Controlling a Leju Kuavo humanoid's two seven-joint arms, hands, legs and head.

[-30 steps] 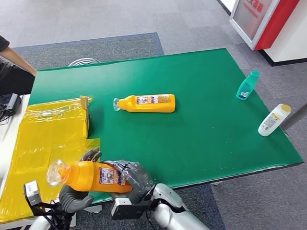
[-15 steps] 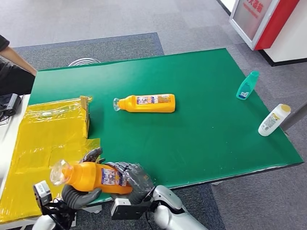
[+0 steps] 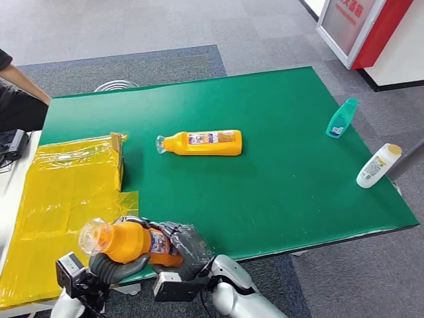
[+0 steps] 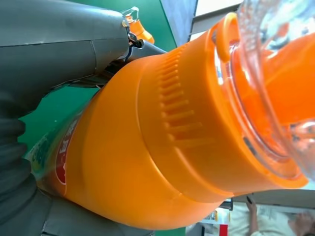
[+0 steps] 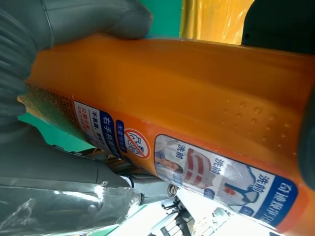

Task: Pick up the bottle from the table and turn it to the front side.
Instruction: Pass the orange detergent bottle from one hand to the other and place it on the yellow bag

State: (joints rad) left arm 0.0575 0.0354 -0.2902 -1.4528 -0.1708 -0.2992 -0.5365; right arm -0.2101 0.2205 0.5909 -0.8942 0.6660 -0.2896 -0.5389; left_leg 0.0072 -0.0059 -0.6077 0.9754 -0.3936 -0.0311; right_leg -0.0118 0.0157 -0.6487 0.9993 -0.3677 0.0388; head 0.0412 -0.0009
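Near the table [image 3: 300, 172] front edge, above yellow plastic sheeting [image 3: 59, 192], the left robot hand [image 3: 112, 266] cradles the orange bottle [image 3: 131, 242] by its neck end, clear cap leftward. Rightward, the right robot hand [image 3: 186, 246] grips its base, likely so both can roll the label frontward. Another orange bottle [image 3: 205, 142] lies mid-table.

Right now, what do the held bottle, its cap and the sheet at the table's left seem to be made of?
Held orange bottle: likely opaque moulded plastic, smooth with a slight sheen, and a glossy printed label. Its cap: clear hard plastic, see-through with highlights. Yellow sheet: thin plastic film, judging by its creases and shine.
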